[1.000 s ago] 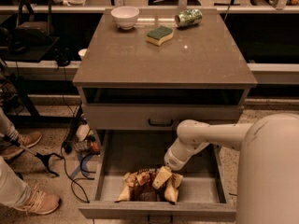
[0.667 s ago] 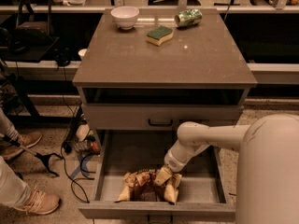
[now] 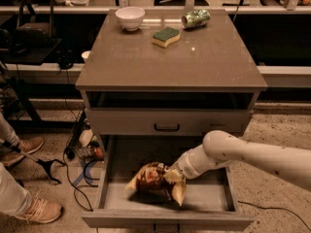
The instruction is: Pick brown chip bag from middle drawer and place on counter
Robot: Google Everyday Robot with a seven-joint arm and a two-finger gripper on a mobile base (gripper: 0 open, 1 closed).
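Note:
The brown chip bag (image 3: 151, 177), crinkled dark brown with tan edges, sits in the open middle drawer (image 3: 214, 200), lifted a little off its grey floor at the right end. My gripper (image 3: 171, 175) comes in from the right on a white arm and is at the bag's right edge, gripping it. The counter (image 3: 194, 64) is the broad grey-brown top of the cabinet above the drawer.
On the counter stand a white bowl (image 3: 130, 17), a green-yellow sponge (image 3: 165, 36) and a green can (image 3: 196, 19) lying on its side. The closed upper drawer front (image 3: 166, 122) is just above my arm. A person's shoes (image 3: 39, 210) and cables lie on the floor at left.
The bag has shifted and risen from the drawer's front floor with my gripper on it; the arm has drawn slightly up and back.

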